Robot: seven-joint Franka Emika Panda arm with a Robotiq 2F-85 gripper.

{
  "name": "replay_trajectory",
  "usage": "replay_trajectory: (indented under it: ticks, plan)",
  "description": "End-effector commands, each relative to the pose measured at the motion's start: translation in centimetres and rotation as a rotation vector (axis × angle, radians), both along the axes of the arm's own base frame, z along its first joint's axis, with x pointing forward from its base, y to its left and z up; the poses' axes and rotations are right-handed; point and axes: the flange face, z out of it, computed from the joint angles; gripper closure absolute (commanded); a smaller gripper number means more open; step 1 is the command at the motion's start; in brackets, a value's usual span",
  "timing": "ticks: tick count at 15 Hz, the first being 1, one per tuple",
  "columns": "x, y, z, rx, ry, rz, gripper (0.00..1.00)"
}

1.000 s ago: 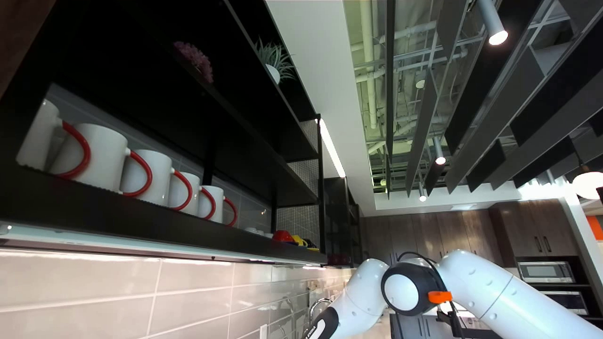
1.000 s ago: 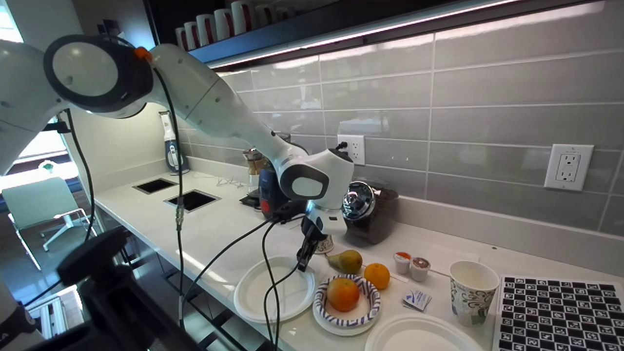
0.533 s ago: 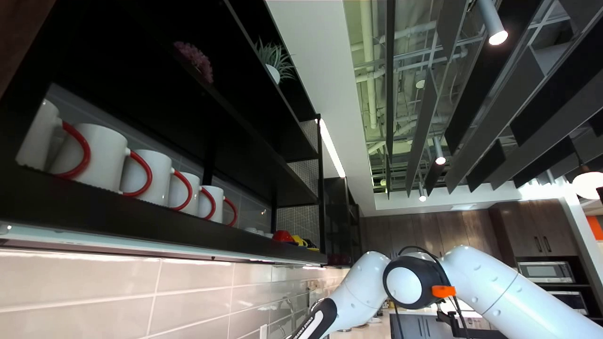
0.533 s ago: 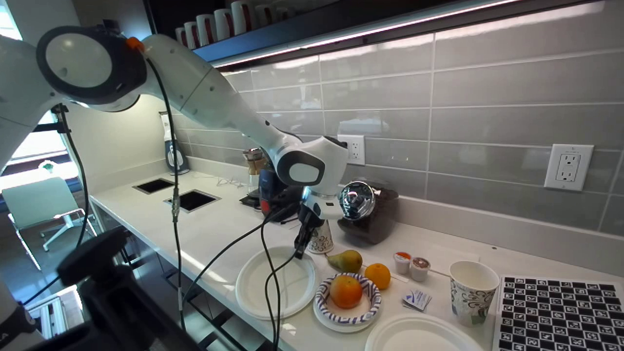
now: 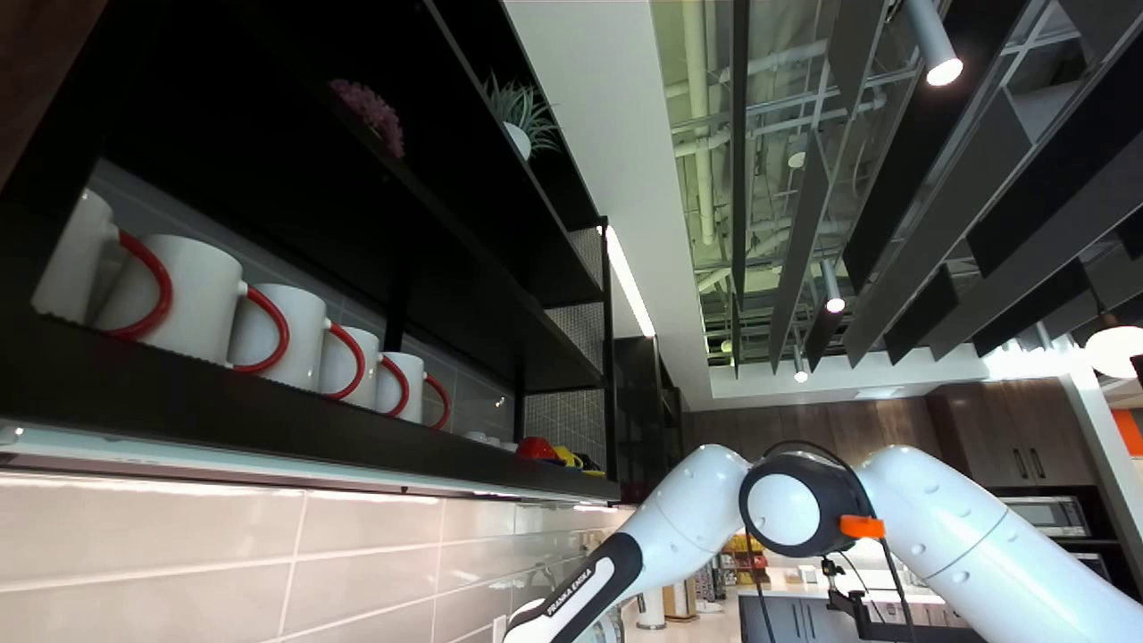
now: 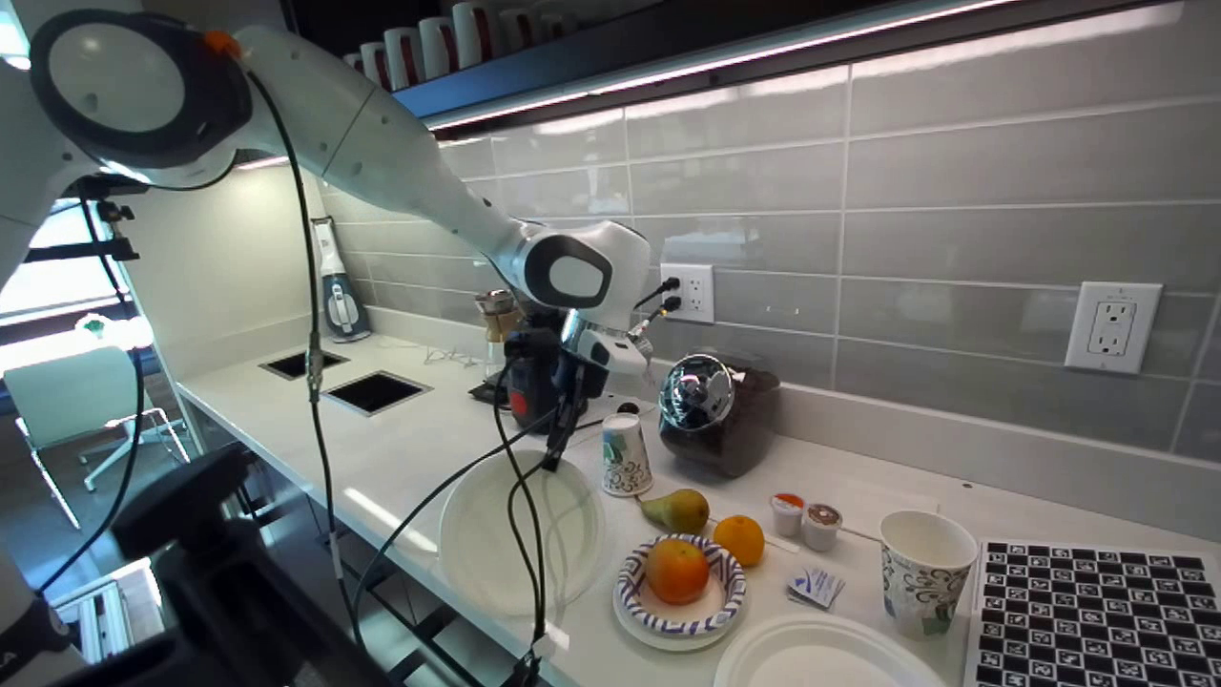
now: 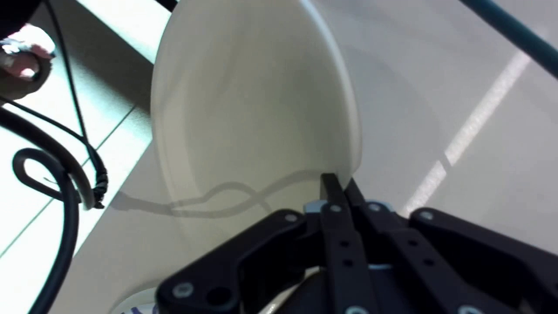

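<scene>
Pinching plain off-white plate [image 7: 261,109], round, smooth, shallow-rimmed.

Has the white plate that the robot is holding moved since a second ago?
Yes. In an exterior view, the white plate pinched by the tool has shifted up and left in the picture, away from the green pear, which stays put.

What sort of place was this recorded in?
Likely a shared kitchen or break room, perhaps in an office: a row of white mugs on a shelf, a built-in microwave and a long white counter along a tiled wall.
</scene>
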Motion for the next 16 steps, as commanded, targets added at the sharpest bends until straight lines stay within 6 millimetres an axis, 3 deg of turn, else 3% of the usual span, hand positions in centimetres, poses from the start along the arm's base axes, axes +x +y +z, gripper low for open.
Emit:
replay_trajectory:
  ticks: [1,6,16]
  plan:
    - [-2.5,1.7,3.5,-0.061,0.094,0.165,0.99]
    - [-5.1,3.9,6.9,-0.229,0.161,0.379,0.99]
    - [-13.7,7.8,8.2,-0.449,0.148,0.859,0.99]
